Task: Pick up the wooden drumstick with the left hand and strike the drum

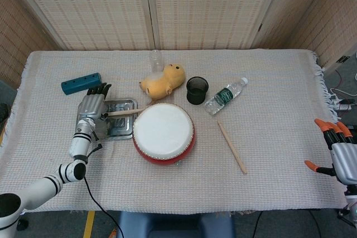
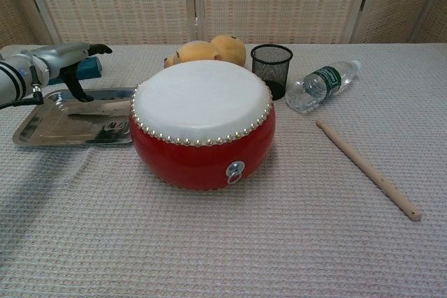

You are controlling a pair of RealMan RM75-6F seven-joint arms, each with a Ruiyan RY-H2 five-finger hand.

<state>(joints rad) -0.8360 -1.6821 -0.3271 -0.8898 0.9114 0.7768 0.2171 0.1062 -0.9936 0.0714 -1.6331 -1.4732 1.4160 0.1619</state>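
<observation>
The wooden drumstick lies in the metal tray, just beside the empty, spread-fingered left hand.

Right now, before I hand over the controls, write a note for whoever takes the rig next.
Left robot hand: fingers apart, holding nothing, over the far left part of the metal tray.
Right robot hand: open, idle, off the table's right edge.
Wooden drumstick: lying across the tray, tip toward the drum, not in any hand.
A second stick lies on the cloth right of the drum.
Done: the left hand has opened and let go of the drumstick; the stick is not held.
Left: grip the tray drumstick with the left robot hand, lift it, strike the drumhead.
</observation>
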